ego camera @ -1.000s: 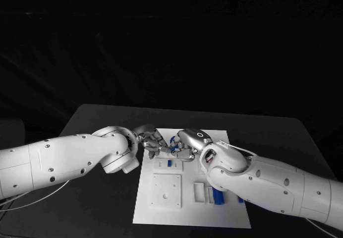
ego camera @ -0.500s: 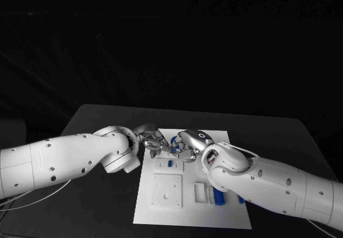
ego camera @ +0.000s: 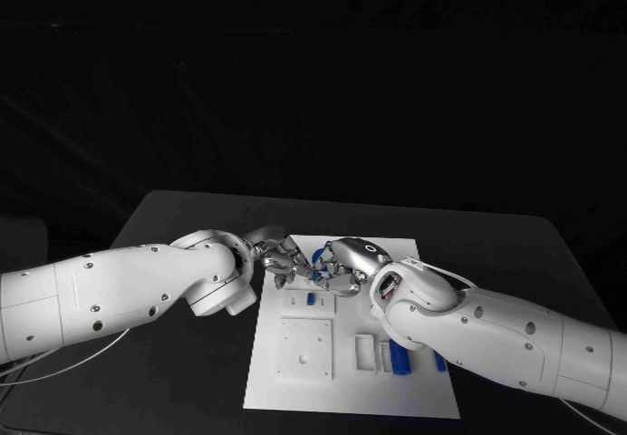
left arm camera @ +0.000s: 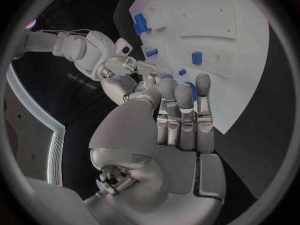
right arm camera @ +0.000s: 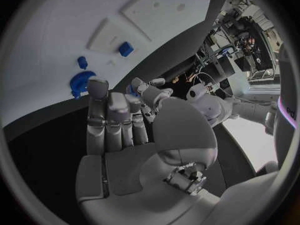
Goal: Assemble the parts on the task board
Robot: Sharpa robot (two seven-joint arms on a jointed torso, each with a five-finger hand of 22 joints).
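Blue plastic parts (ego camera: 402, 361) lie unplaced on the near right of the white task board (ego camera: 307, 390); silver left hand (ego camera: 275, 260) and right hand (ego camera: 337, 271) meet at its far end, grips unclear.

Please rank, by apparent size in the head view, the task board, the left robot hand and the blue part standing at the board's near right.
1. Task board, clearly largest.
2. Left robot hand.
3. Blue part, smallest.

No readable text, label or number — none anywhere
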